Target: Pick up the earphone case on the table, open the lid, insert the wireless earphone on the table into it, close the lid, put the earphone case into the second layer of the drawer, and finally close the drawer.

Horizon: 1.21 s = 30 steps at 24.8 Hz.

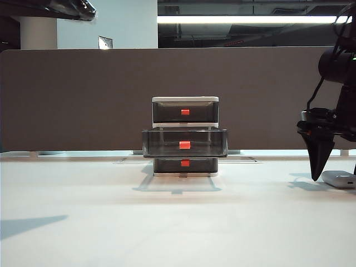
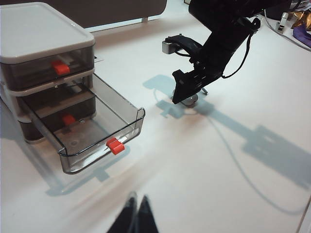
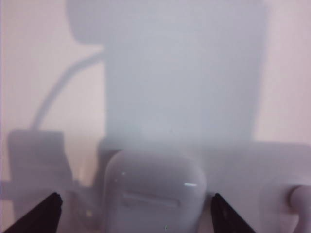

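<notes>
My right jaws (image 3: 133,211) stood wide open, one finger on each side of the earphone case (image 3: 153,194), which lay flat on the desk (image 1: 83,194) at the far right, well apart from the drawer (image 1: 185,136). The fingers were not yet touching it, and the case was glossy and rounded, so I judged the main risk to be a squeeze that pinched it off-centre and squirted it out sideways, or a descent too deep that jammed my tips into the desk. A small white object, probably the earphone (image 3: 299,196), lay just beside the case at the frame's edge; a sloppy close could have knocked it away. My left jaws (image 2: 136,213) were closed on nothing, hovering above the desk in front of the second layer of the drawer (image 2: 97,128), already pulled out, where a careless swing might have bumped it.
</notes>
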Tool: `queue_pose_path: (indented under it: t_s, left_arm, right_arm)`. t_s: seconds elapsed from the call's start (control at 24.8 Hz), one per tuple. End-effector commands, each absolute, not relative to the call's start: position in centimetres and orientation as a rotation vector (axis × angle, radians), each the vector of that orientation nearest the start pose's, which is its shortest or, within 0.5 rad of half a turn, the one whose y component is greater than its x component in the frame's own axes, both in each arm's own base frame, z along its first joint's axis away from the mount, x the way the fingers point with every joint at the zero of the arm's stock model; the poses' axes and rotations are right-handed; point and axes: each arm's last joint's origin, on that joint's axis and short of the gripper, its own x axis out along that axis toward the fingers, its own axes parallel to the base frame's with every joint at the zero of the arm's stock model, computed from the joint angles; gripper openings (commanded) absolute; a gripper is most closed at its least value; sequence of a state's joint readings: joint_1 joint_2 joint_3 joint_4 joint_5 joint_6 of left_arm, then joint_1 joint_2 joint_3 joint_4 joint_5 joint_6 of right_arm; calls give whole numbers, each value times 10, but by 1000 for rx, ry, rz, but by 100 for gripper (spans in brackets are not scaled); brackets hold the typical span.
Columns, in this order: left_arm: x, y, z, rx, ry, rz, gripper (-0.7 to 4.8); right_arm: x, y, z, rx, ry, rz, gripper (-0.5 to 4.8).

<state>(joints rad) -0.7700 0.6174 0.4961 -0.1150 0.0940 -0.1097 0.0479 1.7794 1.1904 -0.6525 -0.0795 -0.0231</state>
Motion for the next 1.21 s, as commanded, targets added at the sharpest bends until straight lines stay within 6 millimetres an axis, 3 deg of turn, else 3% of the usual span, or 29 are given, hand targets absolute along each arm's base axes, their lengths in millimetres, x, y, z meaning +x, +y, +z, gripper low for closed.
queue_pose_path:
  t_s: [0.04,0.16,0.32,0.61,0.89,1.21]
  left_arm:
    - [105,-106,266,-31,261,-848,-6]
    - [105,-106,266,-31,261,-847,-6]
    - [105,-106,266,-31,261,-847,-6]
    - [105,-106,266,-31,261,-847,-6]
    - [105,-106,266,-31,262,-847,-6]
    - [105,-106,266,-30,263,-848,-6]
  right_arm:
    - [344,19,187,3,1223,124,392]
    - [344,19,186,3,1231,125,335]
    - [344,19,185,3,1234,124,324]
    - [344,19,185,3,1233,125,197]
    - [346,19,187,3,1212,125,197]
    - [343,19,201,8,1241,123,197]
